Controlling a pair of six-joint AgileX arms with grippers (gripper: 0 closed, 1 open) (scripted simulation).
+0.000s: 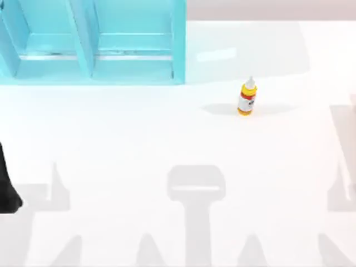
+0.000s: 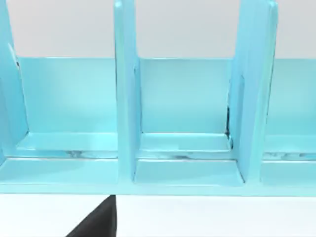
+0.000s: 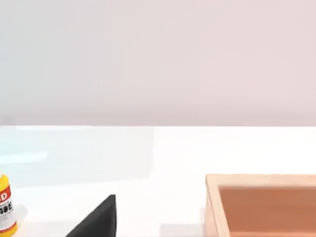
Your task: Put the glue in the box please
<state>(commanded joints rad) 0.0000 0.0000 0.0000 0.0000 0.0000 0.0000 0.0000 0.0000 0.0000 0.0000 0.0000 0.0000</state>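
Note:
The glue [image 1: 247, 97] is a small yellow bottle with a white pointed cap and a red-and-white label. It stands upright on the white table, right of centre and toward the back. The right wrist view catches its edge [image 3: 5, 205], with the open brown wooden box [image 3: 261, 197] well off to its side on the table. My left arm [image 1: 8, 186] is a dark shape at the table's left edge, far from the glue. A black part of my left gripper [image 2: 98, 221] faces the teal structure. A black part of my right gripper [image 3: 98, 219] sits low between glue and box.
A large teal shelf-like structure [image 1: 94, 41] with upright dividers stands at the back left of the table, and the left wrist view looks into its compartments [image 2: 182, 123]. White tabletop [image 1: 178, 144] stretches between it, the glue and the front edge.

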